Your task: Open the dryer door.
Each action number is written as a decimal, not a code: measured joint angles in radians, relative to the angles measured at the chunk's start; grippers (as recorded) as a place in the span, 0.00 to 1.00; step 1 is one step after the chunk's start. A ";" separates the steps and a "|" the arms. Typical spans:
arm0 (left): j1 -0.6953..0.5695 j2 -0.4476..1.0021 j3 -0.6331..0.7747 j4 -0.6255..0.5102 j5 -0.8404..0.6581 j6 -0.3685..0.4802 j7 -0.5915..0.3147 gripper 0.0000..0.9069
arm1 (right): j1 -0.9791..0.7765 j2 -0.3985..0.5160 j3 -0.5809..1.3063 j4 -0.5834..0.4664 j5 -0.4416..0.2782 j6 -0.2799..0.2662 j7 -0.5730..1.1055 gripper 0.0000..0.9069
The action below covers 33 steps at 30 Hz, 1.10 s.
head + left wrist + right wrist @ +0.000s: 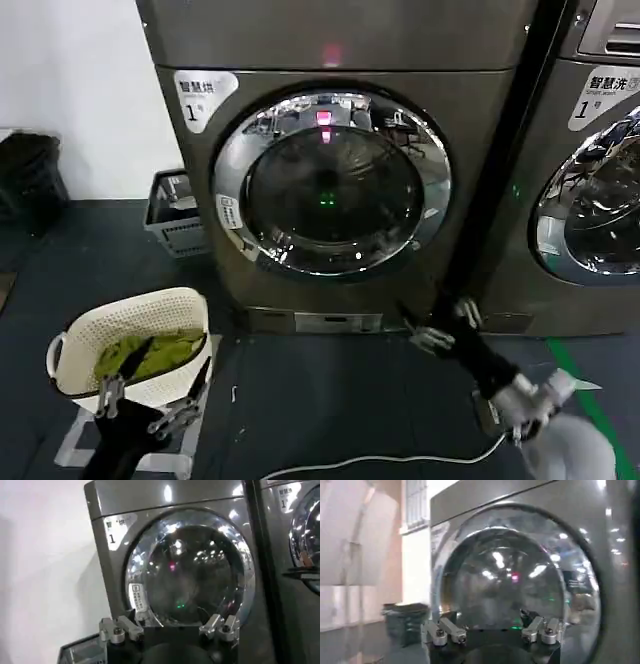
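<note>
Right gripper (437, 325): jaws released, spread wide, grasping nothing; raised off the floor at about 5 o'clock below the dryer door (331, 182), near it but not touching. Left gripper (150, 400): jaws also spread and empty, low at 7 o'clock, over the laundry basket (130, 310). Door shut flush on the bronze-grey machine (480, 130). Second machine (600, 180) at 3 o'clock.

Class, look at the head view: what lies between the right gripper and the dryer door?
Nothing: in the head view, only the machine's lower front panel separates the right gripper from the dryer door.
</note>
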 joint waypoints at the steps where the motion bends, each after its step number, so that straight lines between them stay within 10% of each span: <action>1: 0.001 -0.001 -0.001 0.000 0.000 0.000 0.000 1.00 | 0.024 -0.015 -0.026 -0.011 0.005 -0.001 0.005 1.00; 22: 0.004 -0.015 0.017 0.001 -0.020 -0.017 0.020 1.00 | 0.604 0.115 -0.466 -0.385 -0.038 -0.050 0.032 1.00; 29: 0.001 -0.019 0.020 0.001 -0.019 -0.014 0.024 1.00 | 0.711 0.191 -0.552 -0.460 -0.040 -0.148 0.022 1.00; 33: 0.001 -0.021 0.026 0.001 -0.014 -0.010 0.025 1.00 | 0.754 0.252 -0.579 -0.512 -0.089 -0.102 0.013 1.00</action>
